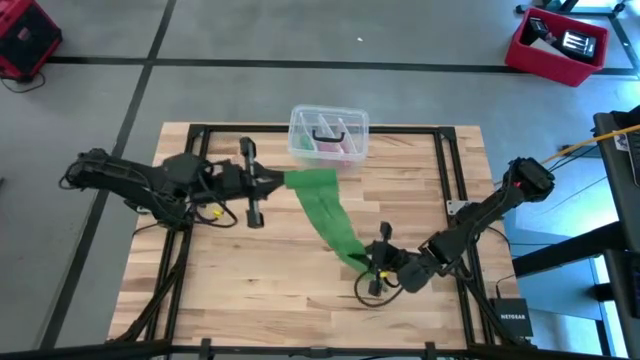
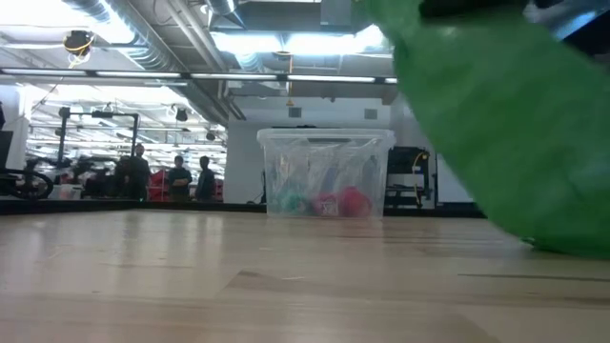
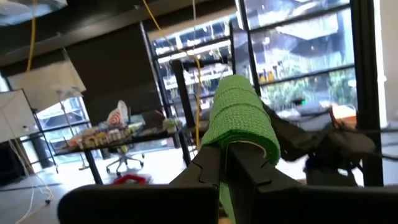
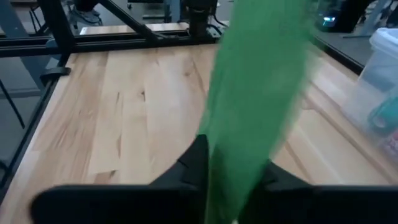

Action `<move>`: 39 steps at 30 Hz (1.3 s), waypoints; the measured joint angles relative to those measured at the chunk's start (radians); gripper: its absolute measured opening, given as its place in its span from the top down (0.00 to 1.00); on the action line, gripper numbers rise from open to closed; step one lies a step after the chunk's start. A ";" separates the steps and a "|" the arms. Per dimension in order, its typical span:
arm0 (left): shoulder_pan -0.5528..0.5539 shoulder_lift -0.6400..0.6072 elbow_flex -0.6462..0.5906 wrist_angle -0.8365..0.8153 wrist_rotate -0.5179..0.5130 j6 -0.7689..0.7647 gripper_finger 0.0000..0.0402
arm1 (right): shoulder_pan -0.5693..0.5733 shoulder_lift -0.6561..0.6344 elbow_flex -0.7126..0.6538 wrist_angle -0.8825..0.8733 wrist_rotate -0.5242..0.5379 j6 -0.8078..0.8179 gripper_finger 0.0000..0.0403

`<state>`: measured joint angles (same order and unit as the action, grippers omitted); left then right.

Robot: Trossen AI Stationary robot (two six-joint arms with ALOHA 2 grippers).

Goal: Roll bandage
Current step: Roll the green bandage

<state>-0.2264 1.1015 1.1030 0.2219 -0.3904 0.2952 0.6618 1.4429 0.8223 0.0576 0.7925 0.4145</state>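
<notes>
bandage stretched diagonally over table: rolled end clamped in left gripper, loose end between right gripper fingers, can't tell if still pinched. left is nearer the roll.

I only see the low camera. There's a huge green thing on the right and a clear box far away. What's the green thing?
Observer: It's the bandage, a long green strip stretched across the table between both arms.
Operator: Who's holding it?
Observer: The left gripper is shut on the rolled end, near the plastic box.
Operator: And the other end?
Observer: It runs between the fingers of the right gripper, toward the table's front right.
</notes>
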 joint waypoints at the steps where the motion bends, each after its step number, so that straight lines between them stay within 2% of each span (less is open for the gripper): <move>1: 0.000 0.003 0.000 -0.004 0.000 0.000 1.00 | -0.005 0.000 0.000 0.001 -0.010 0.001 0.82; 5: -0.006 0.002 0.000 -0.006 0.000 -0.004 1.00 | -0.023 -0.004 0.007 -0.011 -0.061 -0.009 0.66; 9: -0.021 0.003 0.000 -0.014 0.002 -0.005 1.00 | -0.022 -0.046 0.076 -0.059 -0.073 -0.103 0.54; 12: -0.034 0.002 0.000 -0.031 0.024 -0.006 1.00 | -0.021 -0.082 0.152 -0.128 -0.029 -0.141 0.49; 15: -0.048 0.006 0.000 -0.050 0.057 -0.007 1.00 | -0.025 -0.102 0.210 -0.122 0.070 -0.211 0.48; 18: -0.063 0.009 0.000 -0.056 0.063 -0.003 1.00 | -0.051 -0.101 0.251 -0.060 0.086 -0.310 0.49; 23: -0.073 0.029 0.000 -0.055 0.066 -0.001 1.00 | -0.120 -0.069 0.264 0.105 -0.040 -0.415 0.53; 27: -0.074 0.043 0.000 -0.054 0.066 0.001 1.00 | -0.164 -0.031 0.264 0.194 -0.126 -0.422 0.56; 32: -0.073 0.054 0.000 -0.056 0.066 0.000 1.00 | -0.204 -0.005 0.264 0.208 -0.065 -0.424 0.61; 34: -0.074 0.054 0.000 -0.057 0.066 0.000 1.00 | -0.214 -0.005 0.263 0.193 -0.069 -0.424 0.66; 39: -0.082 0.054 0.000 -0.056 0.066 0.001 1.00 | -0.217 -0.005 0.263 0.177 -0.044 -0.425 0.86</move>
<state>-0.3079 1.1555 1.1030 0.1656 -0.3245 0.2962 0.4445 1.4384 1.0855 0.2342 0.7488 -0.0101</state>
